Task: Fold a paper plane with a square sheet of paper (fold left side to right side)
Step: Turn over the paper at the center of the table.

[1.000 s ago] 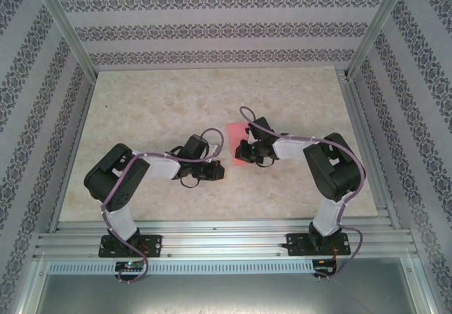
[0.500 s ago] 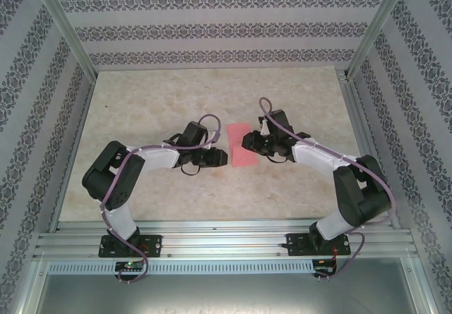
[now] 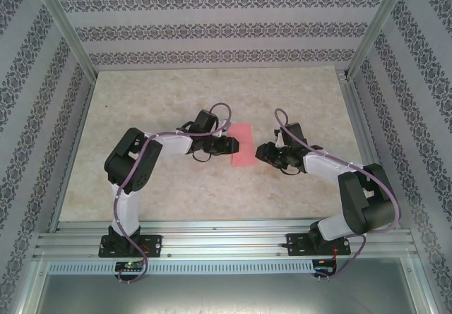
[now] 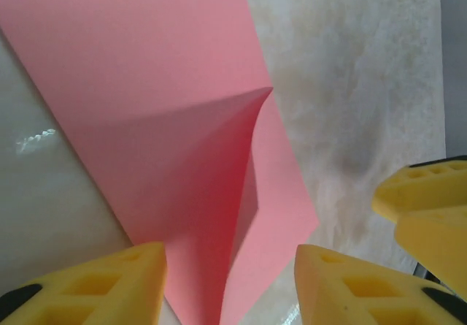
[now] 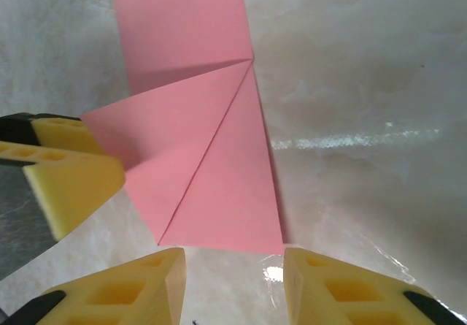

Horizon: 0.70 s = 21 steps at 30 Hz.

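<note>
The salmon-pink sheet of paper [image 3: 244, 145] lies mid-table as a narrow folded strip. In the right wrist view the paper [image 5: 219, 164] shows two triangular flaps meeting at a diagonal crease. In the left wrist view one flap of the paper [image 4: 160, 142] stands raised off the layer below. My left gripper [image 3: 229, 145] is open at the strip's left edge, and the paper's near corner reaches between its yellow fingers [image 4: 95, 285]. My right gripper [image 3: 260, 152] is open just right of the strip, its fingers [image 5: 350, 292] a little short of the paper's edge.
The marble-look table [image 3: 155, 102] is bounded by aluminium rails [image 3: 212, 233] at the front and patterned walls [image 3: 212, 32] on three sides. The two grippers face each other closely across the strip. Each one's yellow finger [image 5: 66, 171] shows in the other's wrist view.
The left gripper has moved right and up to the paper's left edge. The right gripper has come off the paper and now sits to its right, uncovering the strip.
</note>
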Motion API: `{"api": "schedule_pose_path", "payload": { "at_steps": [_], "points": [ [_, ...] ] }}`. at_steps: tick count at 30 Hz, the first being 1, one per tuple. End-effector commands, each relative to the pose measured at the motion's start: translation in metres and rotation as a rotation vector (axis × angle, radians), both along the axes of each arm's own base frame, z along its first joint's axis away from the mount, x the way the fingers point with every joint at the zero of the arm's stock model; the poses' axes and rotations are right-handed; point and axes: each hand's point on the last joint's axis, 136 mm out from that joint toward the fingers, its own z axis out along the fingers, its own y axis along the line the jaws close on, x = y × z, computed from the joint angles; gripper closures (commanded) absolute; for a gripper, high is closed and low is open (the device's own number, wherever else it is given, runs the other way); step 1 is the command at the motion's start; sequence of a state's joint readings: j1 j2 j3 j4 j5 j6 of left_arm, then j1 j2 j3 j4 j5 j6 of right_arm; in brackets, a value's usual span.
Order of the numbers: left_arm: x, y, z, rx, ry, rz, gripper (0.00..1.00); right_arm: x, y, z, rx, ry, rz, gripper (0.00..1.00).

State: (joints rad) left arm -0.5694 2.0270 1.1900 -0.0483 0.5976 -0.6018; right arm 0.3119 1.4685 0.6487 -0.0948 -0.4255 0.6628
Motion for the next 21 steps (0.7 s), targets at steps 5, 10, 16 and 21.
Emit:
{"api": "schedule_pose_path", "payload": {
  "at_steps": [5,10,16,21],
  "points": [
    [0.009,-0.001,0.007,-0.019,-0.018,-0.006,0.84,0.013,0.018,0.009,0.131,-0.048,0.016,0.60],
    [0.007,0.005,0.009,-0.035,-0.018,0.018,0.95,0.023,0.024,0.004,0.148,-0.042,0.014,0.60],
    [0.006,0.011,0.013,-0.055,-0.019,0.035,0.96,0.037,0.037,0.003,0.223,-0.045,0.012,0.59],
    [0.006,0.011,0.013,-0.055,-0.018,0.032,0.96,0.047,0.046,0.001,0.242,-0.048,0.015,0.58]
  ]
}}
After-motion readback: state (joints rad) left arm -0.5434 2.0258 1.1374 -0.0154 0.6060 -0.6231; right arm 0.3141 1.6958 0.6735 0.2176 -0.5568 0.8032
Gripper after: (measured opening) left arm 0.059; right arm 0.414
